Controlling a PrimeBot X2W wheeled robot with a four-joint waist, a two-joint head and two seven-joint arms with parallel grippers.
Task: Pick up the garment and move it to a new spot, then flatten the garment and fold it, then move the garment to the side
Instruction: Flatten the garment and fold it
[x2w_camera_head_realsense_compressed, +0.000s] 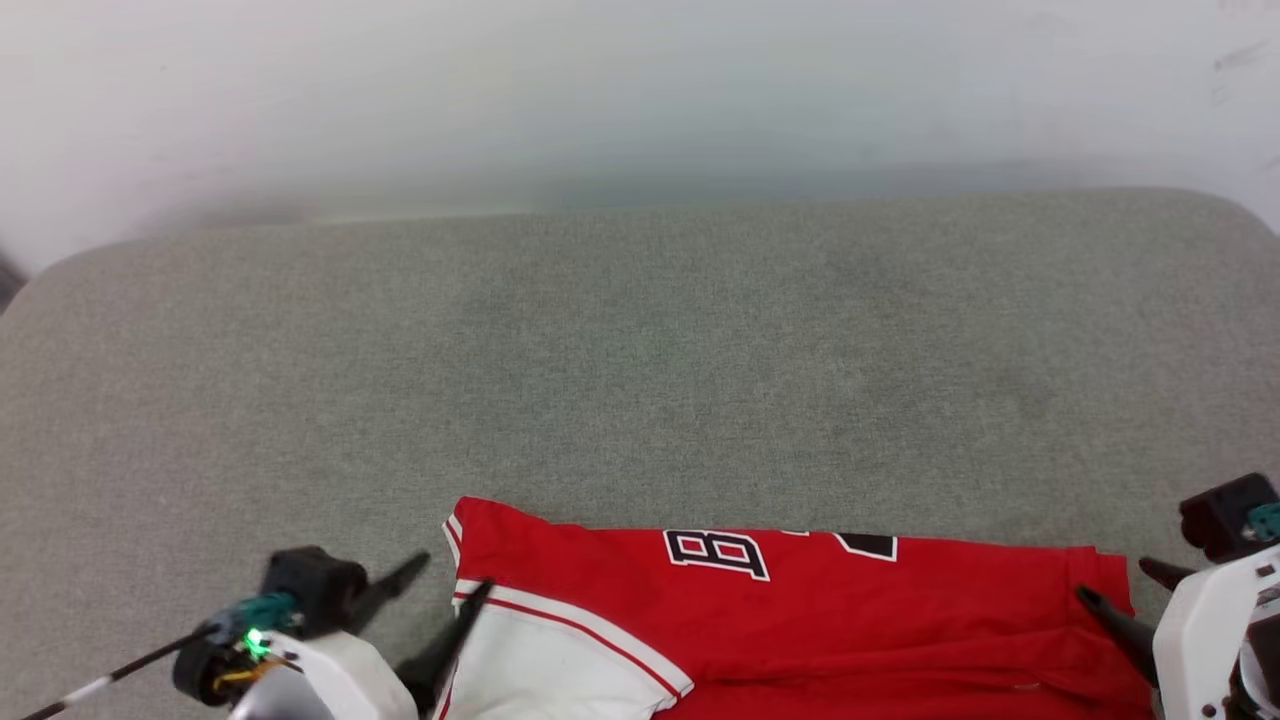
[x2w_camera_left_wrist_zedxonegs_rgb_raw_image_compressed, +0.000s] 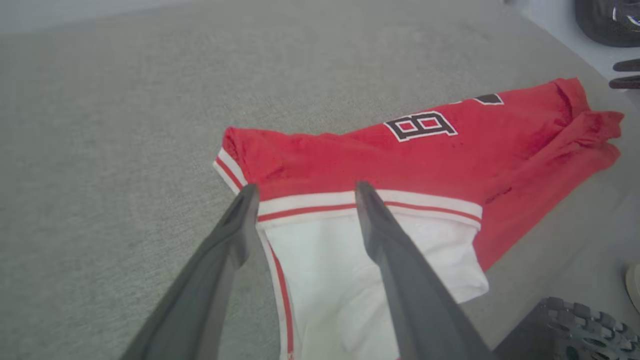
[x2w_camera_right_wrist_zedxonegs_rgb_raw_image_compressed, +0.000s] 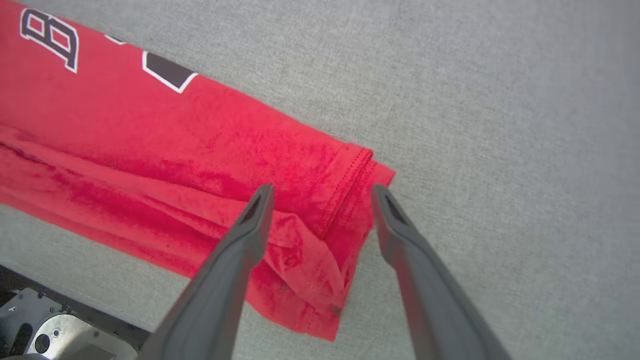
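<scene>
The garment (x2w_camera_head_realsense_compressed: 800, 620) lies folded in a long band on the grey cushion (x2w_camera_head_realsense_compressed: 640, 350), at 6 o'clock in the head view. The left gripper (x2w_camera_head_realsense_compressed: 456, 572), at 7 o'clock, has its jaws wide over the white sleeve end and holds nothing. The right gripper (x2w_camera_head_realsense_compressed: 1113, 578), at 4 o'clock, has its jaws equally wide over the red hem.

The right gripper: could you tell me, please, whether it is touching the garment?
Cannot tell. In the right wrist view the open right gripper straddles a hem corner of the garment, but neither contact nor gap shows plainly.
</scene>
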